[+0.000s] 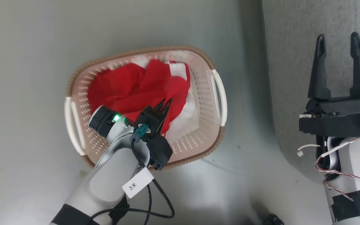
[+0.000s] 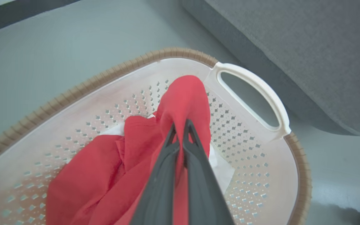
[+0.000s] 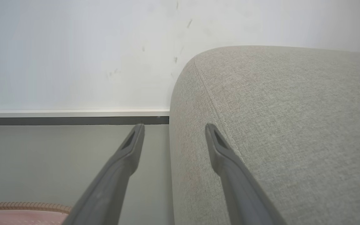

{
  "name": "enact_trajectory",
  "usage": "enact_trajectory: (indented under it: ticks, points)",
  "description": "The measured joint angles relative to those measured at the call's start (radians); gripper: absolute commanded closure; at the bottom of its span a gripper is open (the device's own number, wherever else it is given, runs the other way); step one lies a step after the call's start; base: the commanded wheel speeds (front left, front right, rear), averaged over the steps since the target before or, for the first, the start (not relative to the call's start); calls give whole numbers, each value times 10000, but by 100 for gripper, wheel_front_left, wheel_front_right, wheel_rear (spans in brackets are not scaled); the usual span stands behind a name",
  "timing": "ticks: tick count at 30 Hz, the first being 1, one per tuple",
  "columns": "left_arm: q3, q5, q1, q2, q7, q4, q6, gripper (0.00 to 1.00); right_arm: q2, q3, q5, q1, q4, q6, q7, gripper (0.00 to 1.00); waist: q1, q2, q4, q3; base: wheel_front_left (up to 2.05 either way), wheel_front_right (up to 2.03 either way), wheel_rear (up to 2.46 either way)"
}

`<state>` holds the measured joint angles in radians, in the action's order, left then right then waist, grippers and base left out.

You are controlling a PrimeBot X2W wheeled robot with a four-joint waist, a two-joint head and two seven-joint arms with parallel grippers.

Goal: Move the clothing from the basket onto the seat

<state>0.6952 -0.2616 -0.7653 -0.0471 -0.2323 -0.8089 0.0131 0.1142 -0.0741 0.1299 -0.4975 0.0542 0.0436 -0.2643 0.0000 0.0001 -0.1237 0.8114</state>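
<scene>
The basket [image 1: 202,93] is seen at the centre of the head view, set on the pale floor [image 1: 27,62]. The clothing [image 1: 127,87] is heaped inside it, mostly toward its upper left, with white material [image 1: 186,122] showing beneath the red at the lower right. The left gripper [image 1: 166,102] is reached into the basket from the lower left of the frame, and its jaws are clenched on a fold of the red cloth. In the left wrist view the jaws are shown pressed together at the lower centre, with a ridge of the cloth standing up between and above them.

The seat [image 1: 292,47] is seen along the right side of the head view, parted from the basket by a strip of floor. The right gripper [image 1: 337,37] is held over the seat's edge at the far right, its jaws released and spread, with nothing between them. In the right wrist view the brown rim of the basket is caught in the lower left corner, below a white wall [image 3: 73,47].
</scene>
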Motion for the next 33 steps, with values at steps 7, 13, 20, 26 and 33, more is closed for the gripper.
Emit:
enact_trajectory:
  ticks: [7,13,20,26,33]
  points:
    - [215,-573,-6,2,-119,669,46,100,-12,40,0,81,366,-36,2,0,0,0,360,-936,0,0,0]
    - [332,-1032,-38,8,-171,1110,63,100,-33,56,0,447,767,-102,2,0,-1,-2,780,-1920,0,0,0]
    - [322,-1273,-40,19,-173,1371,148,100,-35,159,0,959,1122,-176,4,0,-1,-2,1184,-2948,0,0,0]
    - [155,-1622,-40,36,-173,1641,222,100,-44,226,0,1463,1379,-190,4,0,-1,-3,1471,-3850,0,0,0]
    - [-215,-1760,-42,59,-173,1676,249,100,-140,165,-2,1939,1659,-267,6,0,-2,-3,1720,-4913,0,0,0]
